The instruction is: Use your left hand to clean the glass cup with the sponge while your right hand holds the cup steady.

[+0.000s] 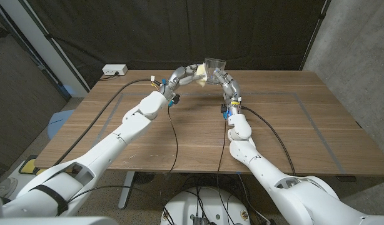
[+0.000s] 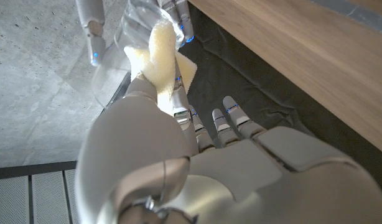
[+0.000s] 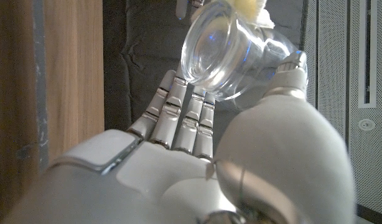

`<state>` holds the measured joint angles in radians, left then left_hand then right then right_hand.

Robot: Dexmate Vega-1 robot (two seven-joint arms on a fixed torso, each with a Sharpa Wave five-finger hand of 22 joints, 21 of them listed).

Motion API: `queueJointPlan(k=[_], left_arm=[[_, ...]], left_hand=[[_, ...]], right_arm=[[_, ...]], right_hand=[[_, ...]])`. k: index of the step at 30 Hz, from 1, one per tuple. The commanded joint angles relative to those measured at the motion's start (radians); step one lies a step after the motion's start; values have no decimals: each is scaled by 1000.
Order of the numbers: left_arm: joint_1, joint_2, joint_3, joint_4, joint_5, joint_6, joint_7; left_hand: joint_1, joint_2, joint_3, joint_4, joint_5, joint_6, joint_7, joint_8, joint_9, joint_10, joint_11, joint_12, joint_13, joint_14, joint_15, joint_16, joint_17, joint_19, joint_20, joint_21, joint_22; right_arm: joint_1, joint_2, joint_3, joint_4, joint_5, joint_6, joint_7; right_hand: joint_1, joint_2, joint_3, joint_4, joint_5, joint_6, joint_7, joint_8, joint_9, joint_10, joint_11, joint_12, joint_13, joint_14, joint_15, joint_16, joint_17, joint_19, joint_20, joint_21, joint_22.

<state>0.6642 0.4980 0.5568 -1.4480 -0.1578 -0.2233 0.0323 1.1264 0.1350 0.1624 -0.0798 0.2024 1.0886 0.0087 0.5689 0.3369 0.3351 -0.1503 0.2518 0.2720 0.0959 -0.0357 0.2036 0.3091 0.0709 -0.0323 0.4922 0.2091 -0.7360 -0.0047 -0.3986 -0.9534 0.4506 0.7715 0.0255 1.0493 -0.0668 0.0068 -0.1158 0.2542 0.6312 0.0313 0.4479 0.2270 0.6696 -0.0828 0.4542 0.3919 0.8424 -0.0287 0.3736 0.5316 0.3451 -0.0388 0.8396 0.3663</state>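
Gripping the glass cup point(image 3: 231, 53) above the table point(image 1: 273, 131), the right hand point(image 1: 224, 81) is steadying it while the left hand point(image 1: 182, 75) is pinching the sponge point(image 2: 160, 53) against its side, so wiping is seemingly underway, unfinished.

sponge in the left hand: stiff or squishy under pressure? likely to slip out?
Probably squishy: the sponge looks folded and bent where the left hand pinches it against the glass cup. Likely light, since a fingertip pinch carries it. Its matte, porous-looking surface suggests fair grip, though pressing on smooth glass could drag it loose. The right hand holds the cup raised above the table.
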Motion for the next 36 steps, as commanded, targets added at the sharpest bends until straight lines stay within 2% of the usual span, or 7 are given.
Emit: queueJointPlan(k=[1,3,8,10,15,28,36], left_arm=[[-25,-38,-19,-44,26,-44,42],[-25,-38,-22,-48,28,-48,43],[-22,-34,-24,-51,28,-47,37],[-18,-31,-24,-51,23,-42,31],[-3,-21,-21,-50,21,-23,21],[32,2,16,-9,4,65,-26],[14,-3,35,18,15,67,-39]], left_hand=[[29,28,10,4,-6,4,-7,12,7,9,-3,12,2,0,-96,2,3,9,-13,9,2],[28,27,11,4,-7,5,-7,13,9,8,-1,12,2,2,-95,3,3,10,-12,10,2],[27,26,14,6,-9,2,-8,16,12,7,-5,14,3,4,-97,4,4,10,-12,12,2],[27,26,15,6,-10,4,-9,16,11,7,-4,15,3,5,-97,4,4,10,-13,13,1],[26,25,17,7,-12,5,-10,16,7,7,-2,17,3,4,-98,3,4,10,-12,15,1],[25,24,24,8,-15,1,-2,17,5,6,1,22,3,2,-93,1,5,4,-9,18,0],[25,23,29,7,-16,1,0,19,6,3,2,24,3,1,-92,1,5,0,-8,20,0]], right_arm=[[-19,-3,-8,-16,-8,-39,-1],[-22,-9,-11,-23,-14,-44,-2],[-28,-8,-11,-30,-15,-37,-10],[-28,-9,-13,-31,-10,-35,-1],[-24,-8,-14,-30,-16,-27,-11],[-3,-4,-14,-7,-20,-12,-20],[10,3,-9,17,-15,-4,-15]], right_hand=[[212,220,18,13,6,204,-170,13,12,78,-71,1,5,90,-214,1,9,-8,-155,11,1],[212,221,18,15,6,224,-168,26,18,87,-71,3,7,92,-215,1,12,-10,-155,18,0],[212,219,17,15,6,207,-167,20,19,80,-76,-2,9,93,-214,-1,16,-13,-155,26,-1],[212,219,16,17,6,226,-159,32,25,85,-72,-2,10,94,-214,-3,18,-15,-154,32,-2],[208,216,12,19,5,207,-163,26,25,74,-78,-9,12,92,-214,-7,21,-18,-153,39,-4],[208,215,10,20,5,209,-162,28,25,79,-77,-10,16,93,-214,-12,26,-25,-155,51,-9],[208,215,9,20,6,211,-164,29,24,83,-77,-11,18,94,-214,-13,28,-27,-155,56,-10]])
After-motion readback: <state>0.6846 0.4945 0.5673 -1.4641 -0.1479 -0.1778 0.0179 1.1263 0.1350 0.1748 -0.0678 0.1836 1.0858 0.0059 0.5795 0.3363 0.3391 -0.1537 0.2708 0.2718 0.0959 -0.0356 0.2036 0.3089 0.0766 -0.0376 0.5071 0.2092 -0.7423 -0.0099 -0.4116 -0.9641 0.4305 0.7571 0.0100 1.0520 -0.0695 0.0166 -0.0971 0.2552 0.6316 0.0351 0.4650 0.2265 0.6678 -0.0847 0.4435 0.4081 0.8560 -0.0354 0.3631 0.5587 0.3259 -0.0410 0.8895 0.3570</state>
